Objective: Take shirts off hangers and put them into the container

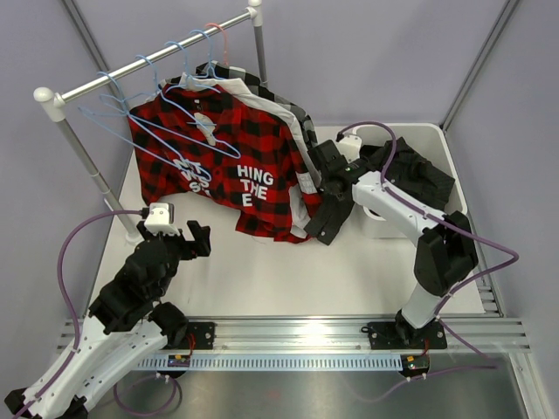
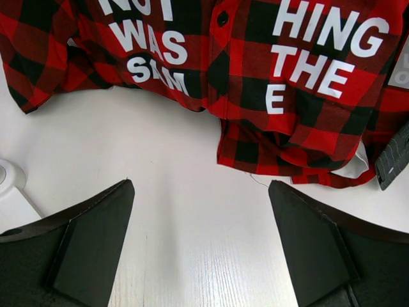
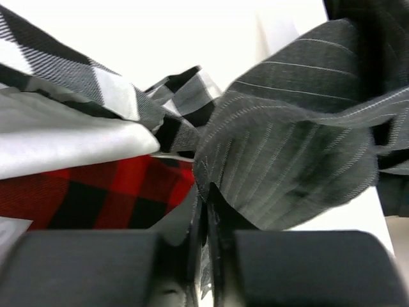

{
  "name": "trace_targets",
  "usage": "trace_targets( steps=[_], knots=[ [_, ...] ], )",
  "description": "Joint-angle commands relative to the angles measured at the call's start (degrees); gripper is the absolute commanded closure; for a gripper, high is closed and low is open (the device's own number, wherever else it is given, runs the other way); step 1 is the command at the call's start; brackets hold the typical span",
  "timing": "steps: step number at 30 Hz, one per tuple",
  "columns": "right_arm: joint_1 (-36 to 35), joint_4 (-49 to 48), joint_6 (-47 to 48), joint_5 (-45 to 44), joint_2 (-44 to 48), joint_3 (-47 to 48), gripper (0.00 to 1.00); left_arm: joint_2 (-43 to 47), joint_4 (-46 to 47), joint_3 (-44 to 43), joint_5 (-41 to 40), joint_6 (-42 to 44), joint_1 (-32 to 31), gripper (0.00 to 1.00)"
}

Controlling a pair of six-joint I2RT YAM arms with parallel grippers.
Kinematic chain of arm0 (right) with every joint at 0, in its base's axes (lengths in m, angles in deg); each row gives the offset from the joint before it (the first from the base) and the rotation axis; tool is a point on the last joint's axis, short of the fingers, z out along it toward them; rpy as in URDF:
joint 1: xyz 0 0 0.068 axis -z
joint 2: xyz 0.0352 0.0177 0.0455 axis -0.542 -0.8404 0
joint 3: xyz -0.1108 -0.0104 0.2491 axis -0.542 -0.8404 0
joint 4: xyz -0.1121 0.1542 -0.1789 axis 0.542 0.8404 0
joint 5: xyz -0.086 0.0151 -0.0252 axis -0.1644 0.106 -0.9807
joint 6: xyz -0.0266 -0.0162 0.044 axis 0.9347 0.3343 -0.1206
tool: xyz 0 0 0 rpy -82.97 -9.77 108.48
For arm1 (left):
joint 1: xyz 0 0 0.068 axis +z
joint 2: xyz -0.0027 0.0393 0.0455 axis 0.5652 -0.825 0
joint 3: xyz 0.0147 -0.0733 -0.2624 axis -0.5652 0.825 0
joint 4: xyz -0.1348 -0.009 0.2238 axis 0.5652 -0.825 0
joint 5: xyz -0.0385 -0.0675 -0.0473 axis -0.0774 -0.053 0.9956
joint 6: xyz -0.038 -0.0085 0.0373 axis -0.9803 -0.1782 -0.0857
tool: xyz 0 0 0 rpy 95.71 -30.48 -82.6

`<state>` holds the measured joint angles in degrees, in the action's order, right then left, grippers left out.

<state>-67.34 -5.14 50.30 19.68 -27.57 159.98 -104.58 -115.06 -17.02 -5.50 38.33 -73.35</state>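
A red-black plaid shirt (image 1: 253, 179) with white lettering hangs from the rail on a light-blue hanger (image 1: 205, 131). Behind it hang a white shirt (image 3: 64, 144) and a black-white checked shirt (image 3: 108, 89). Empty light-blue hangers (image 1: 131, 109) and a pink hanger (image 1: 218, 39) hang on the same rail. My right gripper (image 3: 208, 198) is shut on a fold of the charcoal pinstriped shirt (image 3: 294, 166), just right of the hanging shirts (image 1: 325, 209). The white container (image 1: 381, 227) at the right holds a black shirt (image 1: 419, 175). My left gripper (image 2: 201, 192) is open and empty above the table, below the plaid hem.
The rack's white rail (image 1: 157, 57) runs from a left post (image 1: 83, 148) to a back post (image 1: 259, 39). The post's white foot (image 2: 9, 192) stands near my left gripper. A metal rail (image 1: 297, 332) borders the table's near edge.
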Motion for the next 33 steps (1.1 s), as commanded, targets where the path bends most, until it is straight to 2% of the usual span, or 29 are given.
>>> trace_targets(
  steps=[1, 2, 6, 10, 14, 21, 24, 27, 33],
  knots=[
    [-0.63, 1.28, 0.8, -7.35, 4.18, 2.13, 0.94, 0.82, 2.16, 0.17, 0.51, 0.24, 0.18, 0.07],
    [-0.46, 1.46, 1.43, -8.32, 4.98, 2.49, 0.99, 0.74, 2.16, 0.17, 0.51, 0.24, 0.18, 0.07],
    [3.22, 1.56, 6.87, -11.32, 9.54, 5.47, 1.0, 0.47, 2.16, 0.17, 0.51, 0.33, 0.18, 0.07],
    [14.36, -0.73, 14.15, -9.48, 15.16, 6.62, 1.0, 0.47, 2.16, 0.17, 0.6, 0.33, 0.18, 0.07],
    [22.54, -5.3, 20.58, -9.22, 16.5, 5.92, 1.0, 0.38, 2.16, 0.08, 0.78, 0.33, 0.18, 0.07],
    [31.35, -7.41, 21.3, -6.23, 12.11, 0.4, 1.0, 0.12, 2.16, 0.17, 0.95, 0.42, 0.18, 0.07],
    [31.89, -8.91, 20.42, -2.11, 10.97, -3.38, 1.0, -0.06, 2.16, 0.17, 0.95, 0.42, 0.18, 0.07],
    [31.89, -6.38, 19.28, 2.37, 6.58, -3.4, 1.0, -0.06, 2.16, 0.17, 1.04, 0.42, 0.18, 0.07],
    [31.89, -2.93, 16.46, 9.32, -5.81, -2.69, 1.0, 0.29, 2.16, 0.17, 0.69, 0.33, 0.18, 0.07]
  ],
)
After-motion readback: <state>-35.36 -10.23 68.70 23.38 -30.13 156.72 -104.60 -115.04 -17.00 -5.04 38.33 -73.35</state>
